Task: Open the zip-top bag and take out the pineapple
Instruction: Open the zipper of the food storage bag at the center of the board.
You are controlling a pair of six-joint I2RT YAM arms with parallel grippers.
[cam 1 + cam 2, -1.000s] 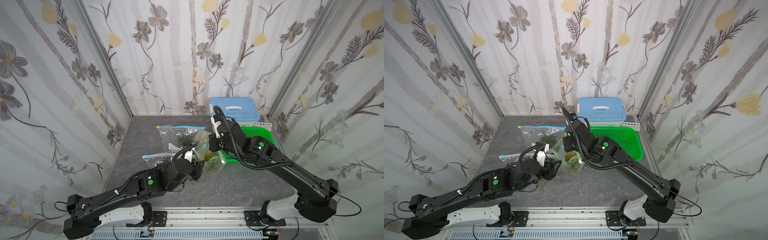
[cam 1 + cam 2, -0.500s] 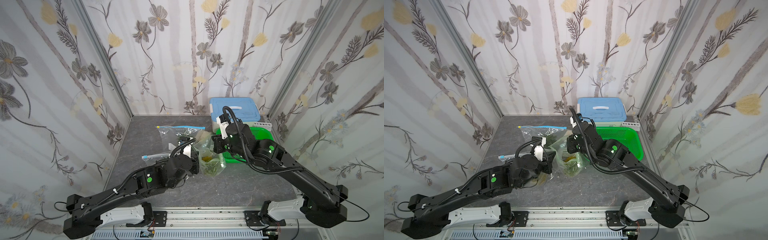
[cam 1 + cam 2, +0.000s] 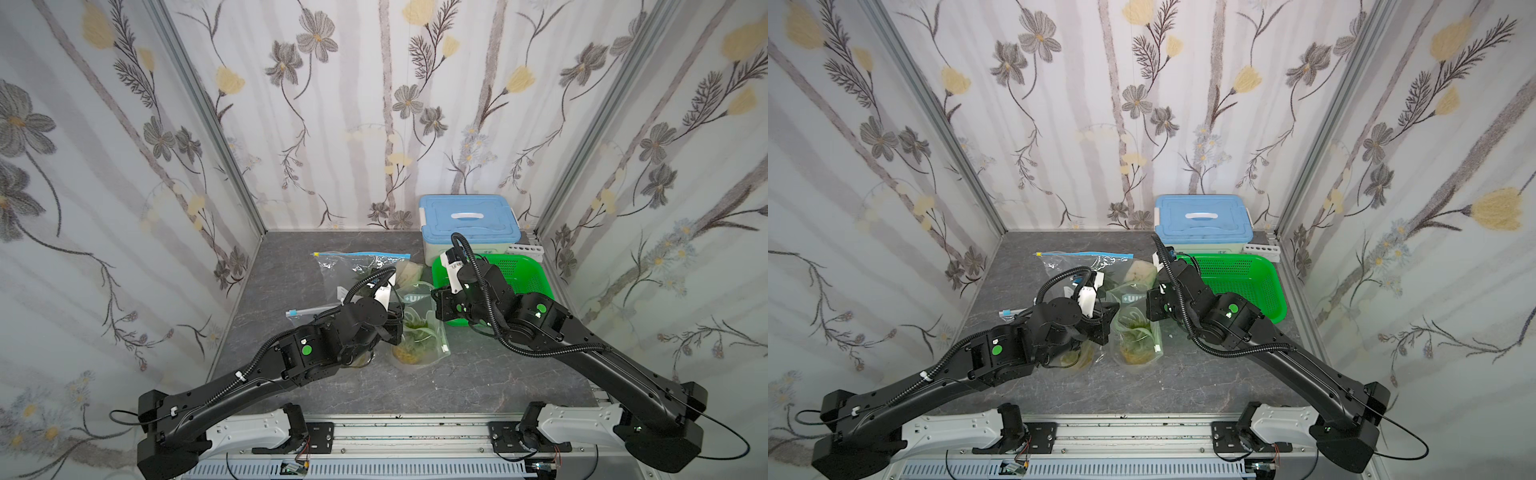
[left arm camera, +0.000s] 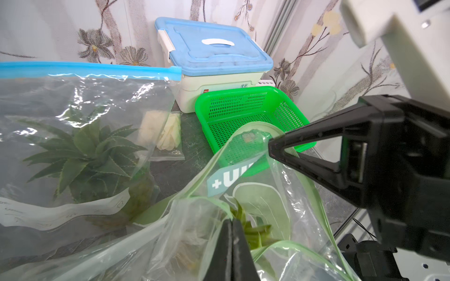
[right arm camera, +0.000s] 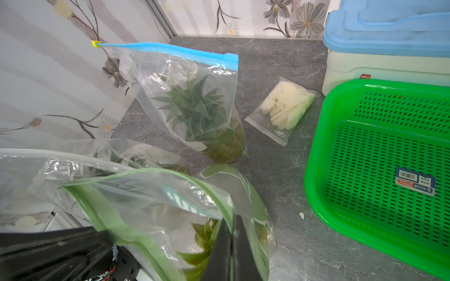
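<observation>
As the left gripper [image 4: 231, 222] & right gripper [image 4: 269, 146] each pinch shut on opposite lips of the clear, green-rimmed zip-top plastic bag [image 3: 420, 316], its mouth gapes btwn them. The small yellow-green pineapple [image 5: 202, 245] sits low inside, leafy crown toward the opening, long axis approx upright, so it lies below & btwn both tools. Neither arm looks clearly nearer; one must let go to reach in.

Green-edged clear zip-top bag [image 3: 1154, 332] around a green-leaved, yellowish pineapple [image 3: 1136, 345], blue-sealed clear bag [image 3: 1075, 266], bright green basket [image 3: 1237, 282], blue-lidded white box [image 3: 1200, 220], grey veined worktop [image 3: 1183, 382], grey-and-yellow floral walls [image 3: 1100, 124].
</observation>
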